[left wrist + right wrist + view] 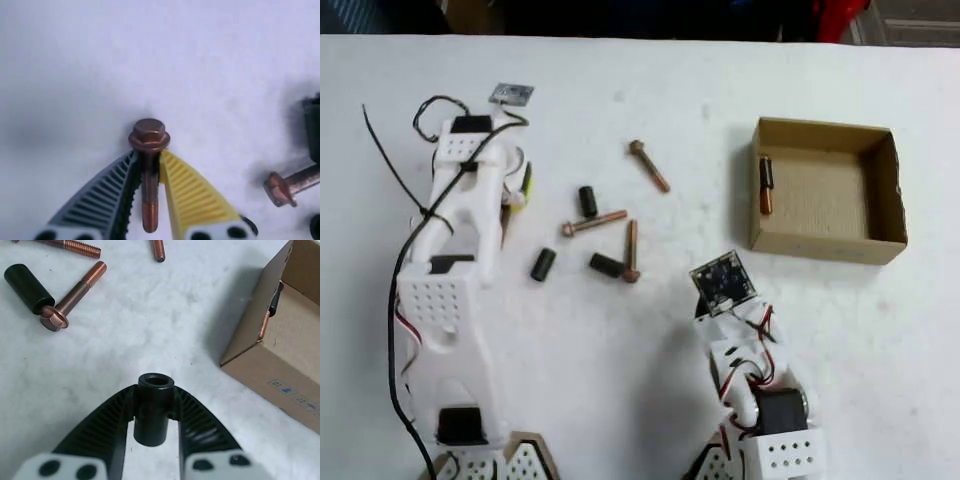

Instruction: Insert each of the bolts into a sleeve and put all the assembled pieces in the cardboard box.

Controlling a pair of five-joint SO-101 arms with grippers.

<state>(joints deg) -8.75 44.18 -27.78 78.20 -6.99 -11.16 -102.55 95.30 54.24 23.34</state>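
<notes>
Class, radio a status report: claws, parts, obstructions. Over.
Left claw shut on copper bolt. Right claw shut on black sleeve. One assembled piece in cardboard box. Loose bolts, sleeves lie between claws.

- We take this for a robotics lab or hobby workshop bench.
- A white, speckled table [880, 350] runs across the frame, with a dark room along the top edge.
- At lower left and lower centre stand white printed arms [450, 280] with bare wiring [391, 330].
- In the middle lie loose copper bolts [648, 165] and black sleeves [543, 264], and a cardboard box [825, 243] sits at right.
</notes>
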